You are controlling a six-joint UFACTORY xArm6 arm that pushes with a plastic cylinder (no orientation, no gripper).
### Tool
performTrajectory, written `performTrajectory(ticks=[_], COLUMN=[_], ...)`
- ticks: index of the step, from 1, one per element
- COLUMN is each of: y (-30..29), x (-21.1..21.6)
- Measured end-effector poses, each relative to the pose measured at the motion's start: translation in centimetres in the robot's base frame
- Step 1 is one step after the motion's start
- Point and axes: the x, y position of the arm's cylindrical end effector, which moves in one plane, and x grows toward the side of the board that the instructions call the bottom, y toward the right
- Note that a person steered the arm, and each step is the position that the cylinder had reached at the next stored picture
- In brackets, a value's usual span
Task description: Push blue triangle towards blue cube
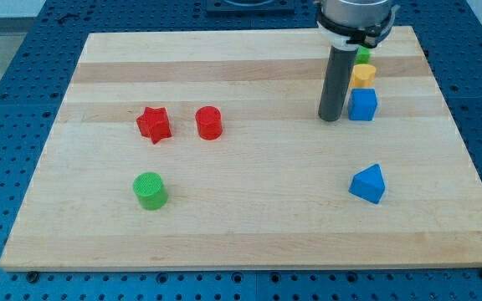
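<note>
The tip (331,118) sits on the board (249,226) near the view's top right, just left of the blue cube (362,104), close enough that contact can't be ruled out. No jaws on this rig, just a bare rod, pinching nothing.

The blue triangle (368,183) lies toward the view's bottom right, well apart from the tip, down and slightly right of it. It's almost directly below the cube, so the push line runs roughly up the view.

Key relation: the tip is on the cube's side of the triangle (wrong side for pushing). Judgement: it needs to route around to the triangle's bottom edge first, without clipping either.

A yellow block (363,74) and a green block (363,55) sit just beyond the cube, so overshoot could crowd them.
</note>
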Motion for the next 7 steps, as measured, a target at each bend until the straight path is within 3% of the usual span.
performTrajectory(ticks=[4, 5, 6, 7], y=[1.8, -1.7, -1.0, 4.3], x=[-0.5, 0.8, 3.0, 4.3])
